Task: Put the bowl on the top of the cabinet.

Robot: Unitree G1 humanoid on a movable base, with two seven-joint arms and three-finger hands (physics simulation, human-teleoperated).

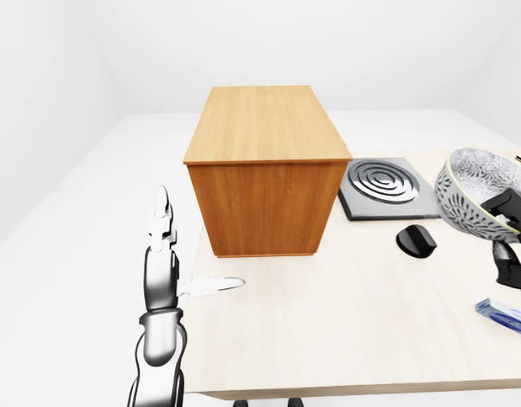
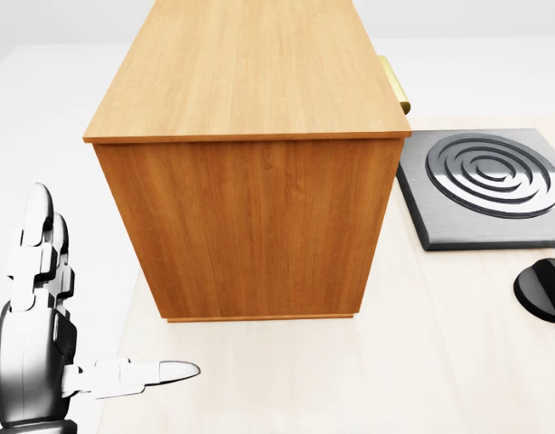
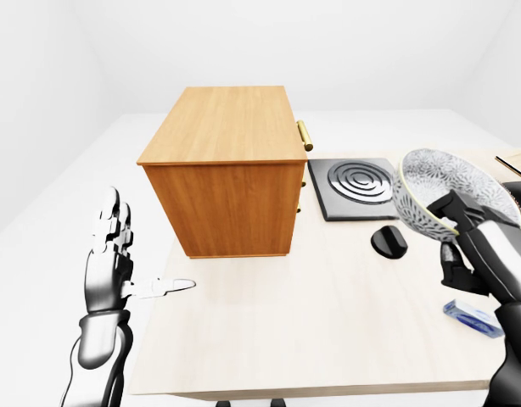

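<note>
No writing is legible anywhere. The right-eye view shows the right hand (image 3: 464,233) grasping the patterned bowl (image 3: 443,195), tilted and raised above the tabletop (image 3: 328,322), right of the cabinet (image 3: 222,165); the head view misses the bowl. The left hand (image 2: 42,353) hangs released, fingers spread, near the cabinet's left.

Bowl (image 3: 439,193): round, with a grey-and-white patterned surface and a pale rim, held tilted above the tabletop (image 3: 328,314) at the right of the right-eye view, gripped by the right robot hand (image 3: 464,237). Cabinet (image 3: 222,170): orange-brown wood-grain box with a flat bare top, brass handles on its right face, upright on the tabletop, well left of the bowl.
</note>
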